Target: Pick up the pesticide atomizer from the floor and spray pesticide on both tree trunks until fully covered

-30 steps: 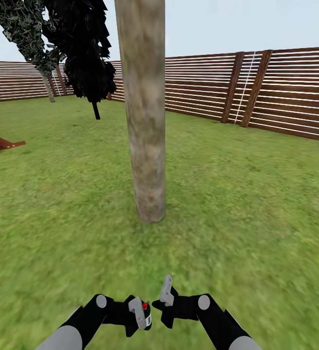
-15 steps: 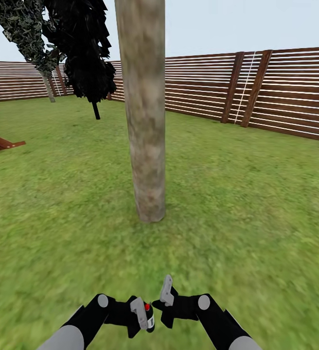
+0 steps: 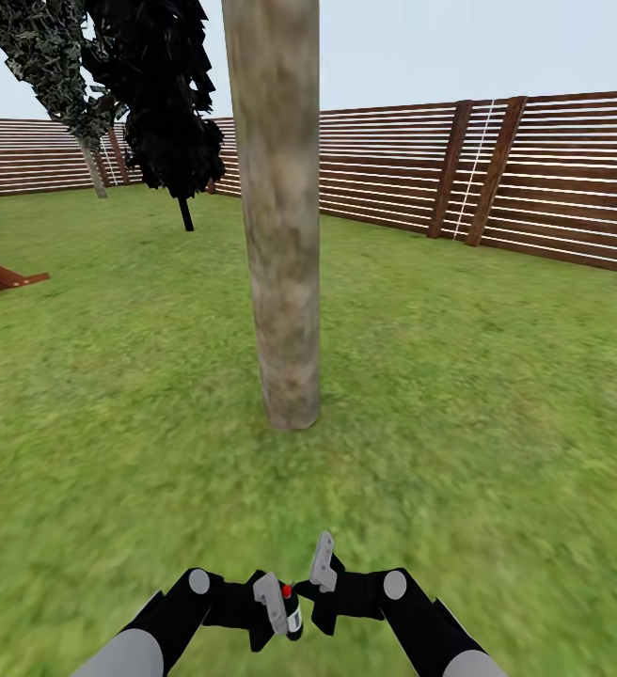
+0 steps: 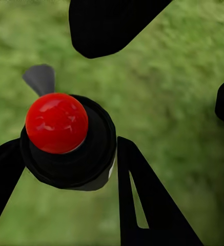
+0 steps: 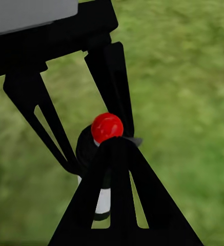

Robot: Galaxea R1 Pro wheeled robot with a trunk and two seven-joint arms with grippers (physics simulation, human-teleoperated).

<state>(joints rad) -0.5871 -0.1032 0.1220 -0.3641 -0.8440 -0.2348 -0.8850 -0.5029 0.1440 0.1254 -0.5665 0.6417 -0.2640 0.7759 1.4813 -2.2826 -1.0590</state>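
Green lawn (image 3: 497,395) — slatted wooden fence (image 3: 572,179)

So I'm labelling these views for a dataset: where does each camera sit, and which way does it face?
Head view: on the robot's head, looking forward and down at the tree trunk and fence; both arms show, left gripper and right gripper.
Left wrist view: beside the left gripper, looking down on the atomizer and grass.
Right wrist view: along the right gripper, facing the left gripper.
Shared: the atomizer.
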